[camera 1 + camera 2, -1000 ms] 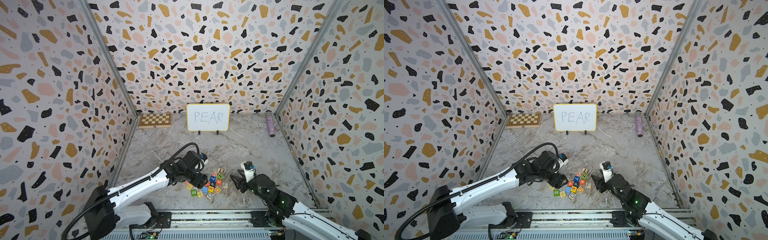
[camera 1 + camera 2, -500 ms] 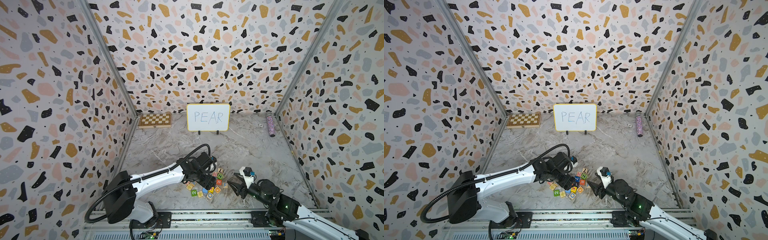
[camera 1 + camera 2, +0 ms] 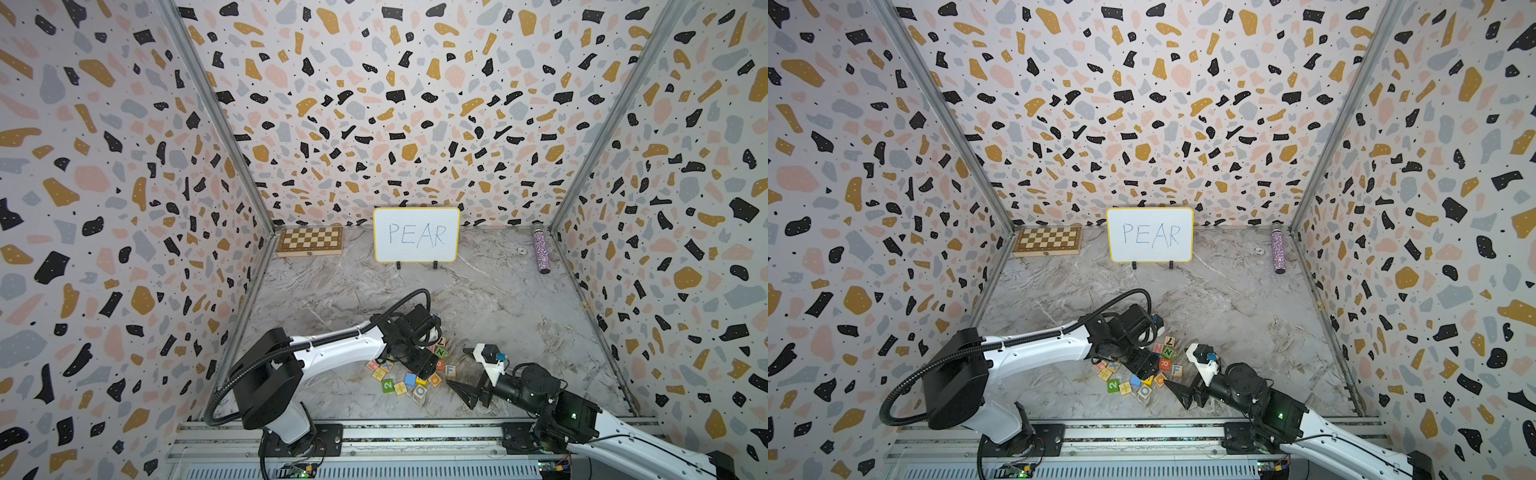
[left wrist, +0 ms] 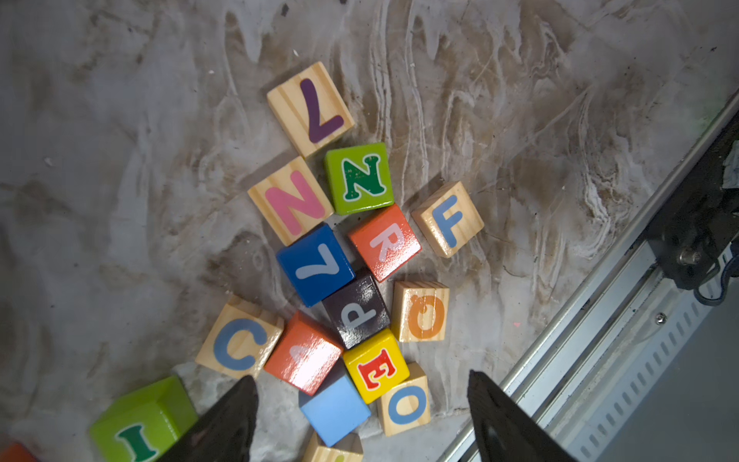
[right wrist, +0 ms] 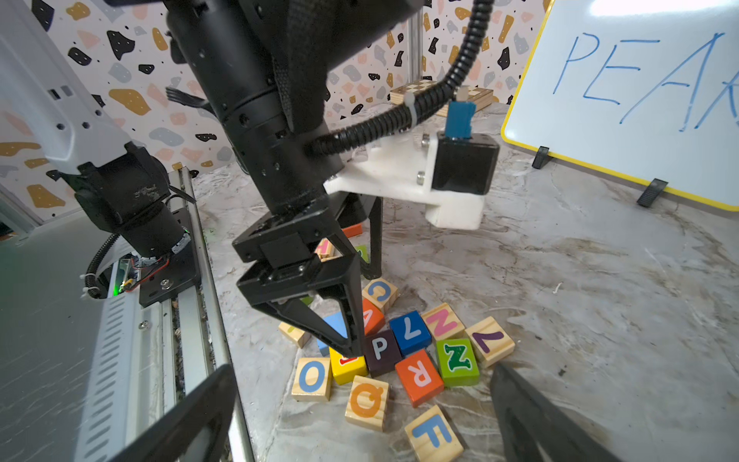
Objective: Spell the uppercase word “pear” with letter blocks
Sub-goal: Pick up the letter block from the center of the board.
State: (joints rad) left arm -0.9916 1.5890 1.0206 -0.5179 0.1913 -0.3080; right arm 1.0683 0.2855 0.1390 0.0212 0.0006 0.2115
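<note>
The letter blocks lie in a tight pile near the table's front edge. In the left wrist view I see the black P, yellow E, red-orange A and red-orange R, all touching. My left gripper hangs open just over the pile, with E and a plain blue block between its fingers. Both fingertips are clear of E. My right gripper stands wide open and empty just right of the pile, facing P and R.
Other cubes crowd the pile: green N, blue 7, wooden F, O and C. The front rail runs close by. At the back stand the PEAR whiteboard, a chessboard and a glittery bottle.
My left gripper has moved right, over the middle of the pile. The right gripper has opened wide and shifted slightly left and toward the front.
</note>
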